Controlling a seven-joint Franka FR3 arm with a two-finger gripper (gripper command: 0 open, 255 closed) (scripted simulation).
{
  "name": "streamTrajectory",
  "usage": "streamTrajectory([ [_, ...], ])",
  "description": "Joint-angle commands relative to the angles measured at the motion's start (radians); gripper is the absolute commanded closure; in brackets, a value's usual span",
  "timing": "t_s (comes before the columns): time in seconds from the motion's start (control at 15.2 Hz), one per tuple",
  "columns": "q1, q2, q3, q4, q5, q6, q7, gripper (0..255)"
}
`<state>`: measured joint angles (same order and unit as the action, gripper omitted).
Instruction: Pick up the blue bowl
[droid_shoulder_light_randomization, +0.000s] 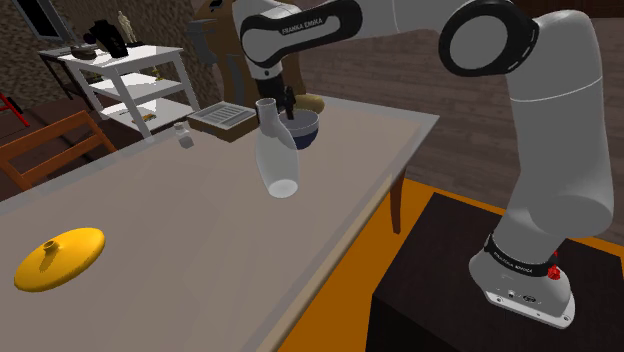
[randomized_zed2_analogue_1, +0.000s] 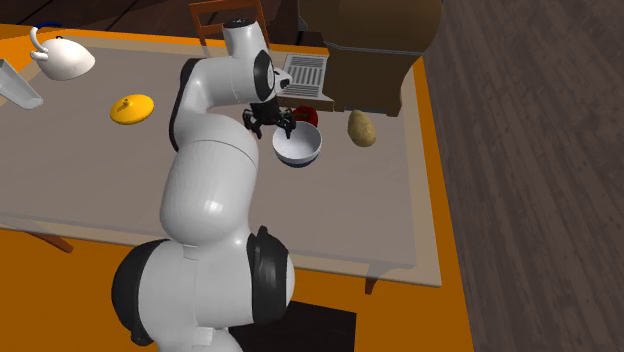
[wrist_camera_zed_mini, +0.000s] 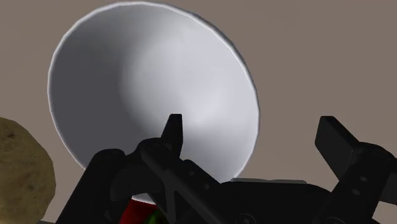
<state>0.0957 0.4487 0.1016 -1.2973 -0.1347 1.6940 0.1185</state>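
Black fingers (wrist_camera_zed_mini: 173, 130) of the gripper (wrist_camera_zed_mini: 252, 124) stand apart, released, one inside and one outside the rim of the bowl (wrist_camera_zed_mini: 146, 83), which is white inside, dark blue outside. Bowl sits on grey table (randomized_zed2_analogue_1: 380, 210), potato (randomized_zed2_analogue_1: 361, 128) near, red thing (randomized_zed2_analogue_1: 304, 115) just beside.

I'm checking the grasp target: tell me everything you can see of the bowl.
The bowl is round, white inside and dark blue outside, empty, upright on the table. The open gripper straddles its rim, one finger over the inside, one outside; contact cannot be judged. A potato lies nearby, apart.
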Motion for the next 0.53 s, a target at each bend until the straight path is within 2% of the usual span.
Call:
streamTrajectory([
  [0.0, 0.001, 0.005, 0.0, -0.021, -0.001, 0.026, 0.005, 0],
  [0.26, -0.001, 0.007, 0.0, -0.08, -0.003, 0.086, 0.011, 0],
  [0.4, -0.001, 0.007, 0.0, -0.08, -0.003, 0.086, 0.011, 0],
  [0.46, -0.001, 0.006, 0.0, -0.081, -0.003, 0.087, 0.01, 255],
])
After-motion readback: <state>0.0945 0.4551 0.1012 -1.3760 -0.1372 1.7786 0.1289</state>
